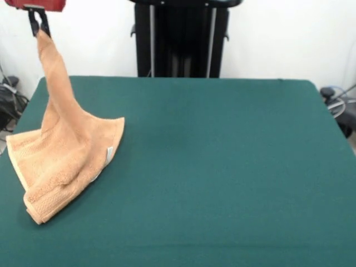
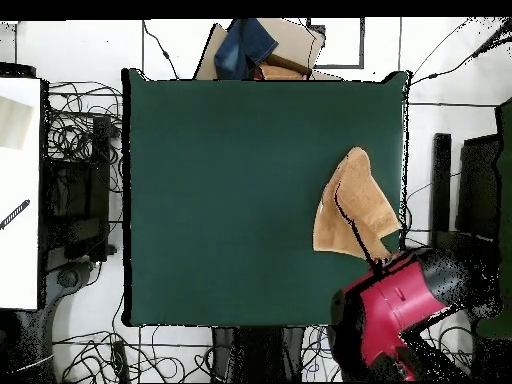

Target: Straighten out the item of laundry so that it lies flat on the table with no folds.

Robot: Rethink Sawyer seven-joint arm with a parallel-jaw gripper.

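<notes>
Towel: a small peach-orange terry-cloth towel (image 1: 67, 161), drawn up into a narrow peak at one corner; the lower part spreads in a folded, fan-like heap on the bench.
Towel position: in the front view, at the bench's left side, its lower edge reaching the left border; in the overhead view (image 2: 353, 205), by the right edge of the bench, towards the robot's side.
Towel detail: a paler hemmed edge runs along the low left border; a small pale label shows at the right fold.
Gripper: black gripper (image 1: 39, 25) beneath a red arm section, high above the bench's far left corner in the front view.
Jaws: clenched on the towel's raised corner, which hangs taut from them.
Arm: red and black arm (image 2: 395, 310), seen from overhead just off the bench's corner beside the towel.
Bench: large rectangular bench covered in plain dark green felt-like cloth (image 1: 222, 167), much larger than the towel.
</notes>
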